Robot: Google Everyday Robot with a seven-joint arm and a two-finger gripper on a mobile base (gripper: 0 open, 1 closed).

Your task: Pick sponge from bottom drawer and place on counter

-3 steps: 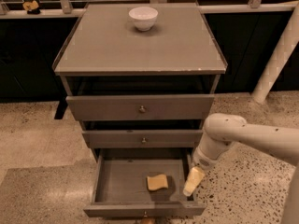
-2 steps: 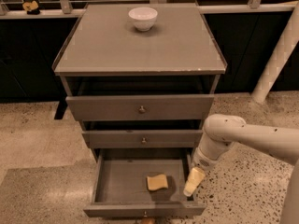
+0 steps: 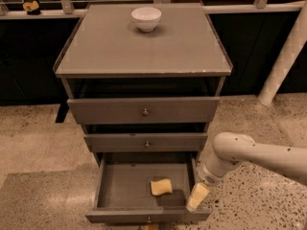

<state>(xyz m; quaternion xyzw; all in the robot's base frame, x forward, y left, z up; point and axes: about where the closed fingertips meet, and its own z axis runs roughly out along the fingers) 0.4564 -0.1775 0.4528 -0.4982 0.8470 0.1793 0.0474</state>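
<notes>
Upper left to centre: counter (image 3: 96, 51), with a white bowl (image 3: 146, 18) near its back edge. Lower centre: bottom drawer (image 3: 115, 183), pulled open. Lying flat on the drawer floor, right of the middle: sponge (image 3: 161, 186), not lifted and touched by nothing. Just right of it, over the drawer's front right corner toward the lower right of the frame: gripper (image 3: 197, 196), near the sponge but apart from it. Cannot tell whether released or clenched, but plainly not grasping the sponge.

Set against a second ago: gripper lower, no visible shift in sponge. Judged as an approach under way, with the grasp not yet begun and the carry up to the counter still to do. Probably calls for a short move leftward over the sponge.
</notes>
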